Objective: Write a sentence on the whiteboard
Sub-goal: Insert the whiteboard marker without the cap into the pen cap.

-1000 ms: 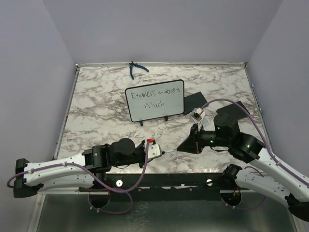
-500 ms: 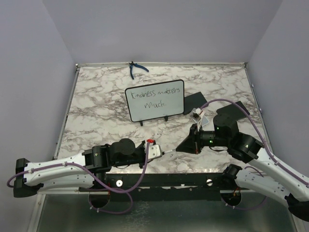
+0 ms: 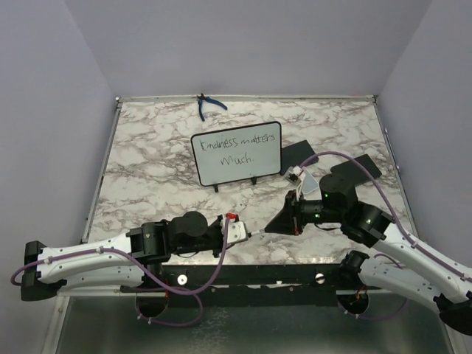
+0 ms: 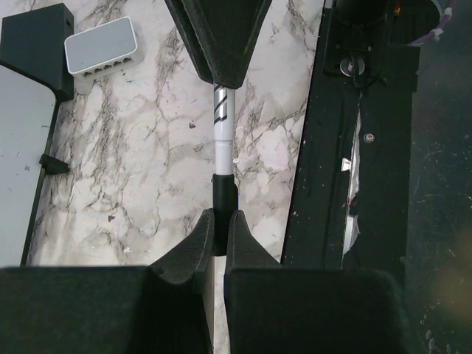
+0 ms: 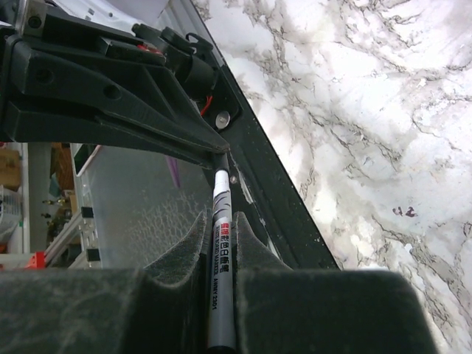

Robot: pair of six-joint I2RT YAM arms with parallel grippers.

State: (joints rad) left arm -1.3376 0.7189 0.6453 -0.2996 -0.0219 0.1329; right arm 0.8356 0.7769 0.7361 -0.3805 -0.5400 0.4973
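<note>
The whiteboard (image 3: 236, 153) stands upright mid-table on small black feet, with the sentence (image 3: 237, 150) in two black handwritten lines. Its edge shows in the left wrist view (image 4: 18, 147). A white marker (image 4: 223, 125) hangs level between both grippers over the table's near edge. My left gripper (image 4: 223, 215) is shut on its black cap end. My right gripper (image 5: 221, 217) is shut on the printed barrel (image 5: 220, 221). From above, the left gripper (image 3: 249, 233) and right gripper (image 3: 267, 227) point tip to tip, the marker (image 3: 257, 231) barely showing between them.
Blue pliers (image 3: 209, 105) lie at the back edge. Two flat black pads (image 3: 299, 153) (image 3: 354, 168) lie right of the board. A pale grey network switch (image 4: 103, 46) sits beside one pad (image 4: 33, 37). The black front rail (image 4: 332, 147) runs just below the grippers.
My right arm has edged left toward the left gripper. The left arm and the board have stayed put.
</note>
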